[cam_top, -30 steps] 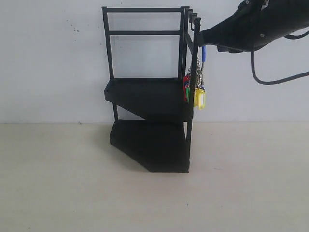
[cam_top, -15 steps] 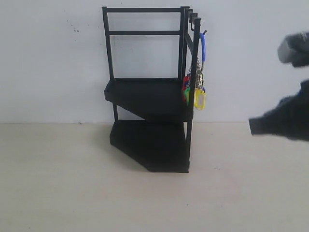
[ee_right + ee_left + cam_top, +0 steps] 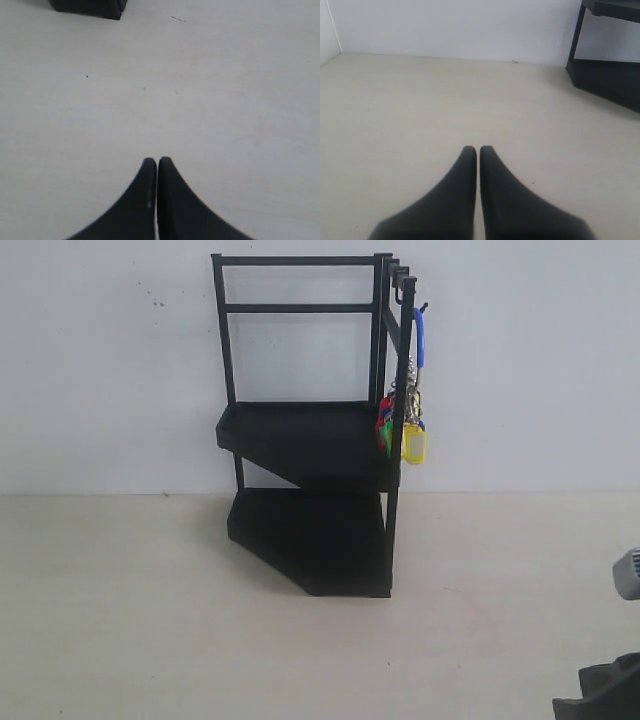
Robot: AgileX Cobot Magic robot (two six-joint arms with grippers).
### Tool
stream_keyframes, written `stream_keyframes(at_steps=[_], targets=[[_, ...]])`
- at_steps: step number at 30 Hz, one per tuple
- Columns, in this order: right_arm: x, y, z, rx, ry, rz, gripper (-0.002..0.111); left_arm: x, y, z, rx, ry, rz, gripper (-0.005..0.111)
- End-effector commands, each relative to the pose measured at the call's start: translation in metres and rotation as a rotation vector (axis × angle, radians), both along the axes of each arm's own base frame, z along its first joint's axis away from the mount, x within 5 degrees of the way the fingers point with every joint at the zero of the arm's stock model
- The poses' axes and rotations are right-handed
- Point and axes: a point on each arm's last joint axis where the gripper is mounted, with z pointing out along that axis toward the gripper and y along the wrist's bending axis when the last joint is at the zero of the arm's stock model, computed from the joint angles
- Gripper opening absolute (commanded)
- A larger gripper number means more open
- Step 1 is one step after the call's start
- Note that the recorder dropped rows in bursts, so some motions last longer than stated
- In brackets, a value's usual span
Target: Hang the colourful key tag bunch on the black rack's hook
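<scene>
The colourful key tag bunch (image 3: 405, 430) hangs by its blue loop from the hook (image 3: 421, 310) on the top right side rail of the black rack (image 3: 305, 440), which stands against the white wall. Its yellow, red and green tags dangle beside the rack's right post. My right gripper (image 3: 157, 161) is shut and holds nothing, low over the bare table; only part of that arm (image 3: 605, 695) shows at the exterior view's bottom right corner. My left gripper (image 3: 478, 149) is shut and holds nothing, with the black rack (image 3: 607, 75) off to one side.
The pale table (image 3: 150, 620) runs back to a white wall (image 3: 110, 370). A corner of the rack's foot (image 3: 87, 7) appears at the edge of the right wrist view.
The right arm let go of the blue loop at the hook and dropped away to the bottom right. The bunch now hangs on the hook on its own.
</scene>
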Motion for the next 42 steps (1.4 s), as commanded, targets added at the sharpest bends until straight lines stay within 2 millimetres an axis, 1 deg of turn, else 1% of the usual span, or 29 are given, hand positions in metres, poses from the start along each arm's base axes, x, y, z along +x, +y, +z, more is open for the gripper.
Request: stream_keyframes(at_steps=[1,9,11,13,14,15,16,18,20,22,24,28,31,34,39,41,42], targets=[[0.0,0.0,0.002,0.005,-0.018,0.001,0.0,0.0,0.0,0.002,-0.007,-0.011,0.004,0.004],[-0.001,-0.001,0.004,0.01,-0.03,0.001,0.0,0.0,0.0,0.002,-0.007,-0.011,0.004,0.004],[-0.003,-0.002,0.009,0.013,-0.063,0.008,0.0,0.0,0.0,0.002,-0.007,-0.011,0.004,0.004],[-0.011,-0.011,0.024,0.005,-0.16,-0.004,0.0,0.0,0.0,0.002,-0.007,-0.011,0.004,0.004],[-0.016,-0.02,0.036,0.005,-0.237,-0.033,0.0,0.0,0.0,0.002,-0.007,-0.011,0.004,0.004],[-0.02,-0.026,0.043,-0.001,-0.282,-0.053,0.0,0.0,0.0,0.002,-0.007,-0.011,0.004,0.004],[-0.028,-0.037,0.053,-0.006,-0.36,-0.109,0.0,0.0,0.0,0.002,-0.007,-0.011,0.004,0.004],[-0.04,-0.047,0.062,0.002,-0.447,-0.173,0.0,0.0,0.0,0.002,-0.007,-0.011,0.004,0.004],[-0.054,-0.057,0.064,0.0,-0.52,-0.243,0.0,0.0,0.0,0.002,-0.007,-0.011,0.004,0.004],[-0.069,-0.063,0.06,-0.004,-0.565,-0.295,0.0,0.0,0.0,0.002,-0.007,-0.011,0.004,0.004],[-0.078,-0.064,0.056,-0.021,-0.603,-0.303,0.0,0.0,0.0,0.002,-0.007,-0.011,0.004,0.004],[-0.091,-0.064,0.048,-0.049,-0.66,-0.286,0.0,0.0,0.0,0.002,-0.007,-0.011,0.004,0.004],[-0.092,-0.063,0.039,-0.013,-0.647,-0.296,0.0,0.0,0.0,0.002,-0.007,-0.011,0.004,0.004],[-0.091,-0.063,0.024,-0.003,-0.616,-0.294,0.0,0.0,0.0,0.002,-0.007,-0.011,0.004,0.004],[-0.093,-0.062,0.001,0.052,-0.619,-0.312,0.0,0.0,0.0,0.002,-0.007,-0.011,0.004,0.004],[-0.095,-0.062,-0.006,0.053,-0.625,-0.312,0.0,0.0,0.0,0.002,-0.007,-0.011,0.004,0.004],[-0.096,-0.062,-0.005,0.052,-0.634,-0.311,0.0,0.0,0.0,0.002,-0.007,-0.011,0.004,0.004]])
